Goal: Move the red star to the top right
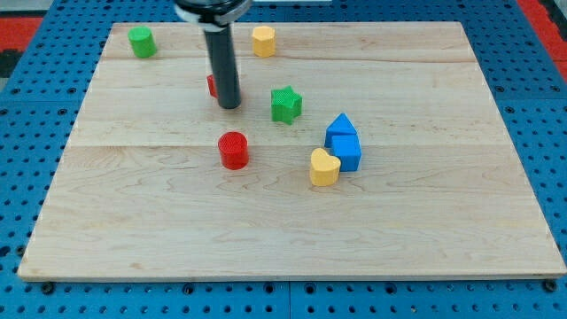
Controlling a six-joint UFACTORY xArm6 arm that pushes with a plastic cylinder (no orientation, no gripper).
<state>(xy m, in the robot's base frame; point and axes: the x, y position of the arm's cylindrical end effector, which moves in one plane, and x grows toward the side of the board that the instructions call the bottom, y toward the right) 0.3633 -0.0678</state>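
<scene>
In the upper-left-centre of the frame, my tip (229, 105) touches a red sliver (212, 85), probably the red star, mostly hidden behind the rod. No claw exists. Light, rigid, slide-prone; push from its left side.

Red block (212, 85) mostly hidden behind rod (222, 62); only sliver shows at rod's left edge, shape can't be made out. My tip (229, 105) sits just beside it, contact can't tell. Rod's upper part cut off by view's top edge. Blue blocks (342, 142): two touching, boundary btwn them hard to read.
</scene>
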